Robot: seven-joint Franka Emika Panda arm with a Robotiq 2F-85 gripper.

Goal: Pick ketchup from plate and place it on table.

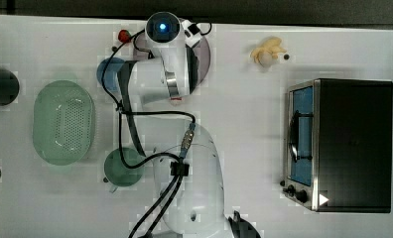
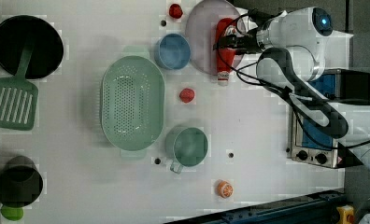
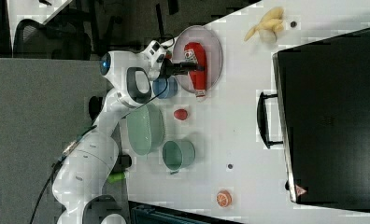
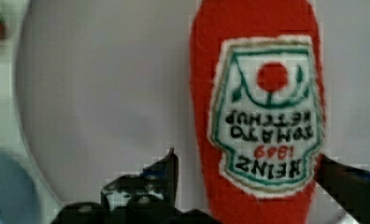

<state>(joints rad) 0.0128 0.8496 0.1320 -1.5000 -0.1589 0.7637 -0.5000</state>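
Left view: table (image 2: pixel 267 140), plate (image 2: pixel 202 32), ketchup (image 2: pixel 224 46), gripper (image 2: pixel 227 43).
Ketchup lies flat on the plate, white cap end overhanging the rim; in the wrist view the gripper's fingers (image 4: pixel 167 172) stand wide apart, flanking the bottle.

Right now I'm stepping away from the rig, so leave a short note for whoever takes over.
Pincer: open, straddling the ketchup, one finger each side, not closed on it.
Ketchup: lying on the plate, cap end past the rim over the table.
Done: approach to the bottle.
Left: close, lift, set it on the table.
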